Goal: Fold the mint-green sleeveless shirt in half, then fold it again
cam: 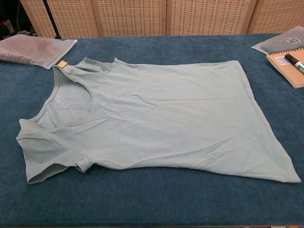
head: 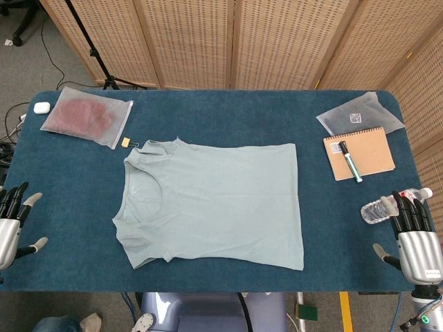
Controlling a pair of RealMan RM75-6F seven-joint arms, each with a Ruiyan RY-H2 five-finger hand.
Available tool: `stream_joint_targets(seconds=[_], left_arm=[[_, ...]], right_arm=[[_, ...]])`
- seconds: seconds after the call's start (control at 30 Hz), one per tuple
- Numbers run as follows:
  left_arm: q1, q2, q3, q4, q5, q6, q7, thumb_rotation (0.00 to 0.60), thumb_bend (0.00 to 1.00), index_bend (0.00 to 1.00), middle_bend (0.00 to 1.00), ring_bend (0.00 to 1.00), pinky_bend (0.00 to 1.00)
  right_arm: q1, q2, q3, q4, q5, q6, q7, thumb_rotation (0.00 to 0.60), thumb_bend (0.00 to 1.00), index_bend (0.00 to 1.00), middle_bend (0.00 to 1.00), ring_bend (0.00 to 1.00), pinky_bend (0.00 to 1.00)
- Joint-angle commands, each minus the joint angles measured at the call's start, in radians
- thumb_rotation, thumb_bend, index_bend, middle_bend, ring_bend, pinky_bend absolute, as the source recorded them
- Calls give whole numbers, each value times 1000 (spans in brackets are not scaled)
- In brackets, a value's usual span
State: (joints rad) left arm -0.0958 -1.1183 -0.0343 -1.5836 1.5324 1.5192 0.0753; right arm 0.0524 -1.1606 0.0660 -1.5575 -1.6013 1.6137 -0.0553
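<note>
Shirt (head: 214, 204) flat, apparently untouched between both hands.

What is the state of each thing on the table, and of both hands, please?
mint-green shirt: spread flat, unfolded, neck toward the left.
left hand: open, holding nothing, at the table edge.
right hand: open, holding nothing.
water bottle: lying on its side, cap on.
notebook: closed, marker on it.
marker: capped, lying on the notebook.
red-filled bag: lying flat.
pale bag: lying flat.
</note>
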Motion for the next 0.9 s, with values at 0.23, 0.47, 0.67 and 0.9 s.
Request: stream_joint_targets(seconds=[0.23,0.47,0.67,0.9], left_arm=[[2,4,1,-6,1,-1,-1,600,0,0,0,0,0],[-3,8,1,-12,-2,-13,-7,600,0,0,0,0,0],[5,17,-2,-25,0,5,-18,600,0,0,0,0,0],[7,24,0,-31,3,6,-28,600,0,0,0,0,0]], right_arm=[[-2,1,-6,2,-6,-4,-8,600,0,0,0,0,1],[23,23,-48,13,-77,-50,10,600,0,25,0,0,1],[67,-13,-108,106,-214,-83,31,600,0,92,0,0,1],[97,-87,-152,167,-277,-154,-46,600,0,182,0,0,1]])
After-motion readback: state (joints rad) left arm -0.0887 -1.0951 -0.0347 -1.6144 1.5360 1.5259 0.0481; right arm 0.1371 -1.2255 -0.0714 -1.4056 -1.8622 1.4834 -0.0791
